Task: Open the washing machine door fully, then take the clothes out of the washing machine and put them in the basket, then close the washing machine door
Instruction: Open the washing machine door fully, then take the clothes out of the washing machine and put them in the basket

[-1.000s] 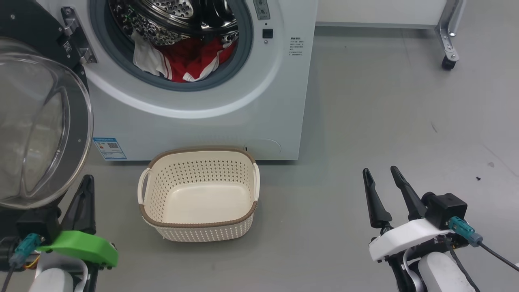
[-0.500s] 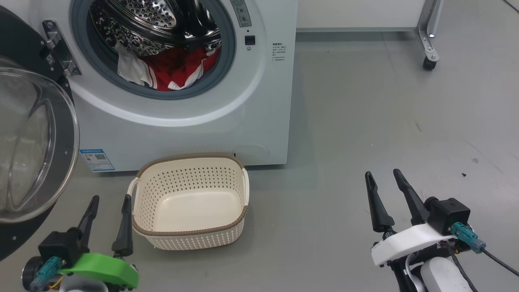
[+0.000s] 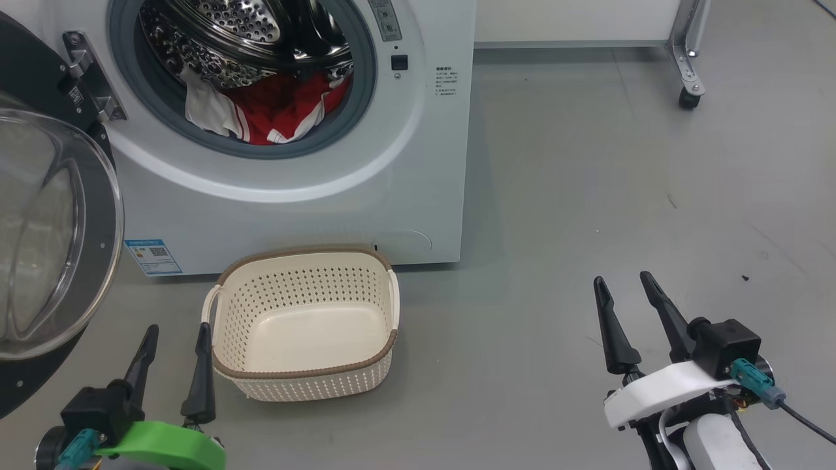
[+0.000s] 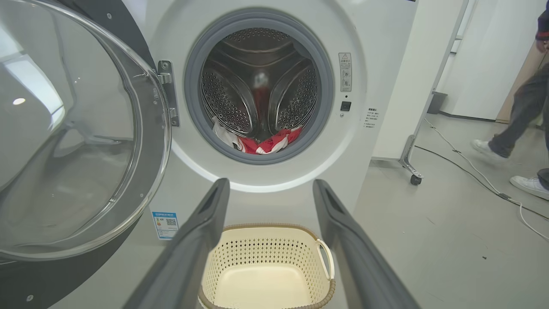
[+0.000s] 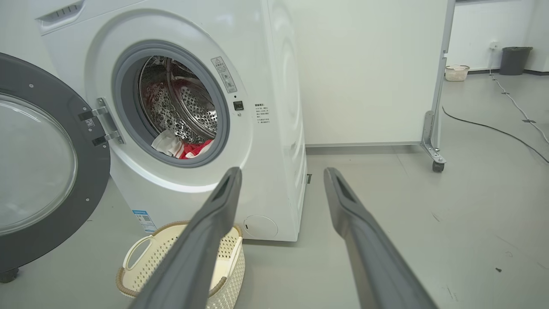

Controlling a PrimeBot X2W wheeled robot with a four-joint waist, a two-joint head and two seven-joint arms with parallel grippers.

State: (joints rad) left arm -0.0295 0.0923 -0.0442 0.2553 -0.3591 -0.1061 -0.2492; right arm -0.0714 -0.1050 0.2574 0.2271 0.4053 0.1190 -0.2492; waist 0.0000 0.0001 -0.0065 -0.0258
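Plainly, the washing machine door [image 3: 98,215] stands swung wide to the left of the washing machine [image 3: 313,215], its glass bowl turned toward the room. From the head, the clothes [image 3: 274,111] lie red and white at the lip of the opening, slumped against the grey gasket. The basket [image 3: 304,256] sits on the floor [image 3: 562,196] just in front of the machine, its pale bottom showing.

The left gripper [image 3: 179,328] hovers low, just beside the basket's left handle, with its fingers spread and holding nothing. The right gripper [image 3: 622,279] hangs well off to the right, its fingers likewise apart.

The left wrist view looks straight into the drum [image 4: 261,86], giving its ribs and back wall. It adds a person's legs [image 4: 514,116] at the far right, near cables [image 4: 489,186] on the floor. The right wrist view takes the machine at an angle, so its plain side shows. Behind it are a wheeled white panel [image 5: 373,73], a dark bin [image 5: 514,60] and another small basket [image 5: 456,73] far off.
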